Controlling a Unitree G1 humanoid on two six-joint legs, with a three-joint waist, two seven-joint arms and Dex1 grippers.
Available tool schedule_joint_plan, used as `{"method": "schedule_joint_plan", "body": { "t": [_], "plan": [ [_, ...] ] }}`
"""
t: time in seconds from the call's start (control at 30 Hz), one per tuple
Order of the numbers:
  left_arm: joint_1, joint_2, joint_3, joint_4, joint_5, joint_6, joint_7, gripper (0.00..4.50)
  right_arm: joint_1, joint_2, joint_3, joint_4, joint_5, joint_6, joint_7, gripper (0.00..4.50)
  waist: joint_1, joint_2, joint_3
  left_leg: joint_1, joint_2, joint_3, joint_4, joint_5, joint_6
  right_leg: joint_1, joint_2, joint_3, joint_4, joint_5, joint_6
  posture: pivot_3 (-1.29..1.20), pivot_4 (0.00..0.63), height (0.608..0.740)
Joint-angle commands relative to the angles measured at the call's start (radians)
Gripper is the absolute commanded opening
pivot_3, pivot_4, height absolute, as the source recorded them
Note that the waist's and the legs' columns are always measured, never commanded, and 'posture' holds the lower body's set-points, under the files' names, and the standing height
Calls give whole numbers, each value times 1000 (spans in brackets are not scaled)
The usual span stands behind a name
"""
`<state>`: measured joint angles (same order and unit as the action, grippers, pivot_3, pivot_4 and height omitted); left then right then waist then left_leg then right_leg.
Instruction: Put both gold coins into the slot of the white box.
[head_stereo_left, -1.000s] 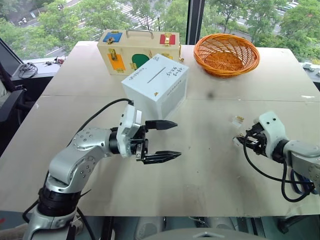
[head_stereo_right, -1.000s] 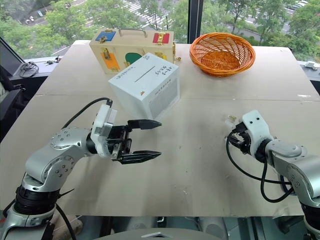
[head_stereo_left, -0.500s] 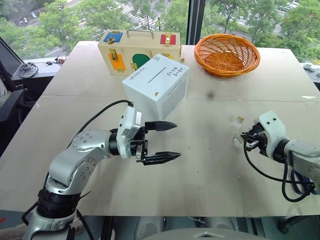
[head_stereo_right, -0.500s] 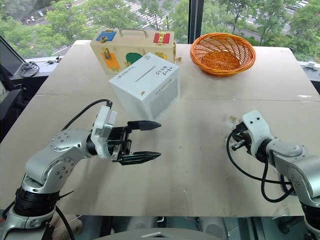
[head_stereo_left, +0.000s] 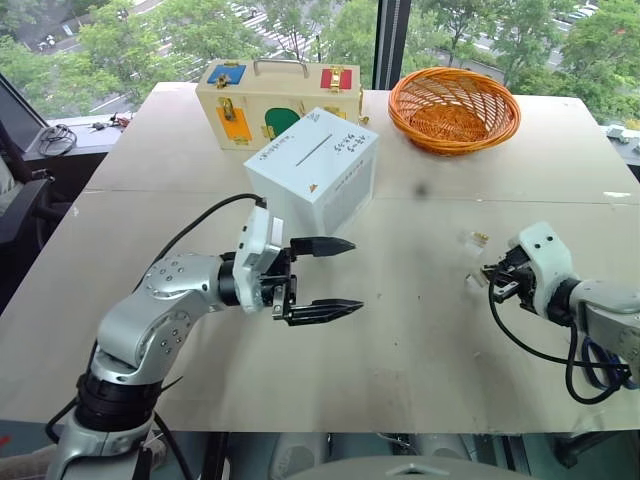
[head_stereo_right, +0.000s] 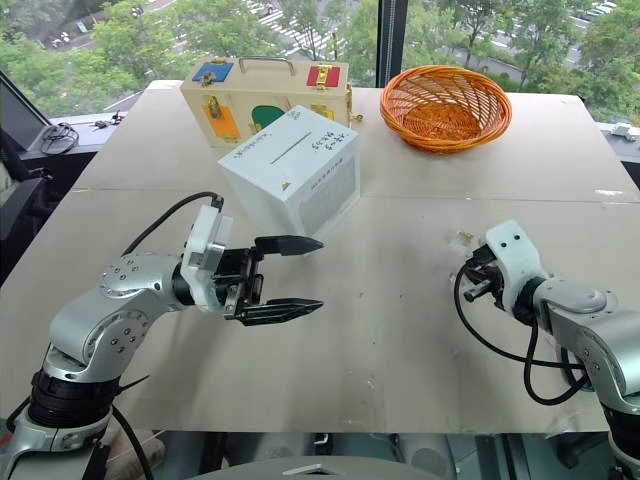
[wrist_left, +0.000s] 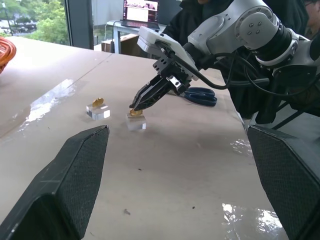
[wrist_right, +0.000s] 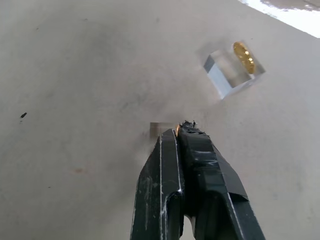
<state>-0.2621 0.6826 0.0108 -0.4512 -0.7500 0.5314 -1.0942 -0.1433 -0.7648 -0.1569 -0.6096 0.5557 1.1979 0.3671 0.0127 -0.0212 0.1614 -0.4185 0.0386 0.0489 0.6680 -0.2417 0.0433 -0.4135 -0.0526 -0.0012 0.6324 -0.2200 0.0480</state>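
The white box stands tilted at the table's middle, its dark slot on the top face. My left gripper hangs open just in front of the box, level, holding nothing. Off to the right, two clear blocks sit on the table. One gold coin rests on the farther block. My right gripper is shut with its tips on the nearer block, and a sliver of the other gold coin shows between them.
A cream wooden case with coloured panels stands behind the white box. An orange basket is at the back right. Blue scissors lie on the table behind my right arm.
My right gripper's fingers have closed from partly open onto the coin on the nearer block. Both arms stayed in place, and the left gripper stayed open.
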Motion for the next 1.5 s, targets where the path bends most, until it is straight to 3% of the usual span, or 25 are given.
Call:
{"method": "schedule_joint_plan", "body": {
  "t": [0.03, 0.27, 0.43, 0.6, 0.73, 0.83, 1.0, 1.17, 1.5],
  "plan": [
    [-10, -1, 13, -17, -17, -3, 1, 4500, -9, -6, -31, -33, 2, -2, 8, 44, 0, 0, 0, 0, 0, 0, 0, 0, 0, 0, 0, 0, 0, 0, 0, 0, 150, 740],
    [-14, -3, 13, -25, -22, 6, 11, 4500, -19, 8, -67, -54, 30, 26, 7, 44, 0, 0, 0, 0, 0, 0, 0, 0, 0, 0, 0, 0, 0, 0, 0, 0, 150, 740],
    [-31, -15, 22, -22, -60, 47, 36, 4500, -38, 22, -163, -107, 122, 78, 35, 44, 0, 0, 0, 0, 0, 0, 0, 0, 0, 0, 0, 0, 0, 0, 0, 0, 150, 740],
    [-107, -53, 46, -1, -208, 192, 134, 4500, -115, 82, -321, -150, 386, 127, 79, 44, 1, 0, 0, 0, 0, -1, 0, 0, 0, 0, 0, 0, 2, 0, 0, 0, 150, 740],
    [-188, -82, 53, 47, -306, 280, 180, 4500, -197, 80, -374, -135, 639, 140, 21, 44, -1, 0, 0, 1, 0, -1, 1, 0, 0, 1, 0, 0, 3, 0, 0, 0, 150, 740],
    [-263, -119, 32, 93, -322, 302, 187, 3720, -263, 26, -350, -104, 872, 81, -67, 0, 0, 0, 1, 1, 0, -1, 1, 0, 0, 0, 0, 0, 4, 0, 0, 0, 150, 740],
    [-342, -154, 7, 150, -309, 319, 154, 3720, -314, -94, -262, -73, 1133, -55, -223, 0, -1, -1, 1, 1, -1, -1, 1, 0, 0, 0, 0, 0, 4, 0, 0, 0, 150, 740],
    [-369, -169, -25, 164, -279, 311, 109, 2357, -338, -180, -180, -74, 1243, -160, -295, 0, -1, -1, 1, 1, -1, 0, 1, 0, 0, 0, 0, 1, 4, 0, 0, 0, 150, 740],
    [-408, -197, -46, 194, -243, 301, 53, 2357, -351, -266, -95, -88, 1288, -270, -306, 0, 0, -1, 1, 1, -1, 0, 1, 0, 0, 0, 0, 1, 3, 0, 0, 0, 150, 740]
  ]
}}
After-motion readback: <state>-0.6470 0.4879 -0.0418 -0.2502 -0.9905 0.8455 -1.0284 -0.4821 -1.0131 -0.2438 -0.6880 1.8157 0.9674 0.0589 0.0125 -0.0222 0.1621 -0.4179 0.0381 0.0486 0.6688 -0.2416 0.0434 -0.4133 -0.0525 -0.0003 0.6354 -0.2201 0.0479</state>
